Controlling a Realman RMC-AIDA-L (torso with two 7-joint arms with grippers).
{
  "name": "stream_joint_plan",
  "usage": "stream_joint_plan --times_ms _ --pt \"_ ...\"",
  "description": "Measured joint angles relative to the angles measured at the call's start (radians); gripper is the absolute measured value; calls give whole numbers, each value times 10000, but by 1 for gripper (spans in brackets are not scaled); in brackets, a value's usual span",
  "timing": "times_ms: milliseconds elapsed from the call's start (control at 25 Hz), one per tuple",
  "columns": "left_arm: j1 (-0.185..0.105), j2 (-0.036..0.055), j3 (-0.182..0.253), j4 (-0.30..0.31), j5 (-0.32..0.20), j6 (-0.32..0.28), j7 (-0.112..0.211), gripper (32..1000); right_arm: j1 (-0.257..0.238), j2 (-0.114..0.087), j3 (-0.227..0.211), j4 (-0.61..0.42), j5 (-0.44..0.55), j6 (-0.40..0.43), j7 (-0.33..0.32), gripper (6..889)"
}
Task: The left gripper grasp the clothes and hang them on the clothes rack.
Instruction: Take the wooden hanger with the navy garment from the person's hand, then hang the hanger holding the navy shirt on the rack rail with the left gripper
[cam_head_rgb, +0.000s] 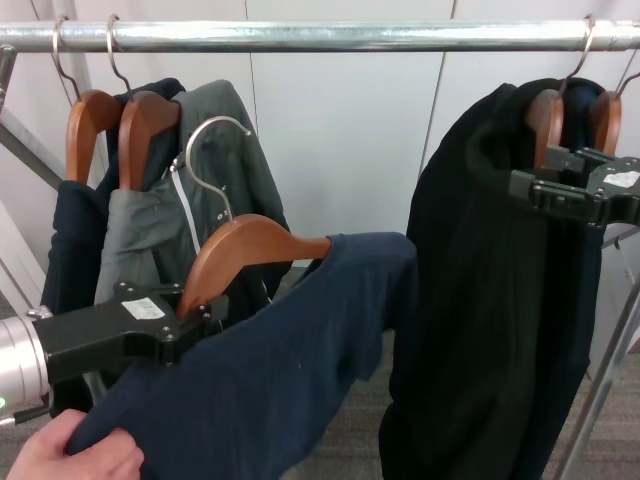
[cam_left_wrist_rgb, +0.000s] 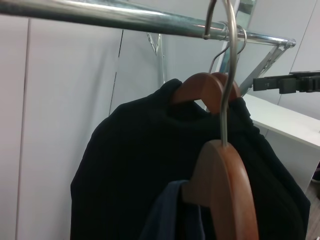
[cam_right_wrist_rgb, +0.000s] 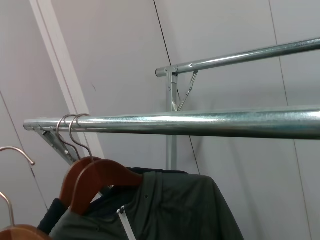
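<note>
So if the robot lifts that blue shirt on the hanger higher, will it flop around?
Probably floppy: the clothes sag in soft folds below the wooden hanger. The hanger itself looks stiff, so the left gripper clamping it likely steers the top. It may swing, since the hook hangs free below the clothes rack.

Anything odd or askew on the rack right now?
Yes: a person's hand grips the navy top at its lower edge. Its hanger, in the left claw, tilts, hook still below the rail.
</note>
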Motion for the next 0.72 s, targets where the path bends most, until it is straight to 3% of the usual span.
stream_joint_plan --times_ms 160,440,600,720 --pt "0 -2 12 24 -213 2 0 184 0 0 14 0 0 0 0 817" --pt "27 -4 9 21 -1175 -23 159 171 -12 0 30 0 0 0 0 818" --pt "-197 -51 79 3 -1645 -157 320 169 2 0 18 0 0 9 0 817" --pt "-452 -61 469 -58 -2016 -686 307 170 8 -1 13 1 -2 12 0 817"
